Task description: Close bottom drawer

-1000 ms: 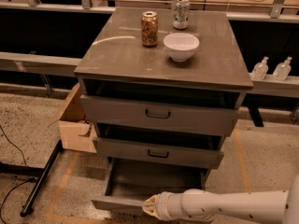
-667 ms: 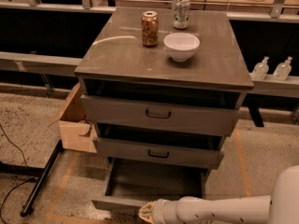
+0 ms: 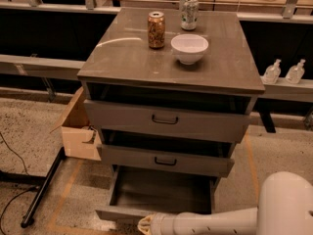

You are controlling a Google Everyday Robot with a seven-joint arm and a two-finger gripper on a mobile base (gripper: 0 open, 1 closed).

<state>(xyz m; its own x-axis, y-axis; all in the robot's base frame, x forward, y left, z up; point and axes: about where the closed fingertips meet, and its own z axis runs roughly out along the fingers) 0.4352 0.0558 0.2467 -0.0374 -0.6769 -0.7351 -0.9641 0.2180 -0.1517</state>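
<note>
The grey cabinet (image 3: pixel 171 77) has three drawers. The bottom drawer (image 3: pixel 161 192) is pulled far out and its inside looks bare. Its front panel (image 3: pixel 115 214) runs along the lower edge of the view. My gripper (image 3: pixel 145 225) sits at the end of the white arm (image 3: pixel 210 222), right at the front panel's outer face near its middle. The panel's handle is hidden behind the gripper. The middle drawer (image 3: pixel 165 160) and the top drawer (image 3: pixel 165 119) each stand slightly out.
A brown can (image 3: pixel 156 30), a silver can (image 3: pixel 190 13) and a white bowl (image 3: pixel 189 48) stand on the cabinet top. A cardboard box (image 3: pixel 78 131) sits left of the cabinet. A black pole (image 3: pixel 41 187) and cables lie on the floor at left.
The arm has slid left and down along the bottom drawer's front; the gripper is now lower in view. The drawer still stands as far out.
</note>
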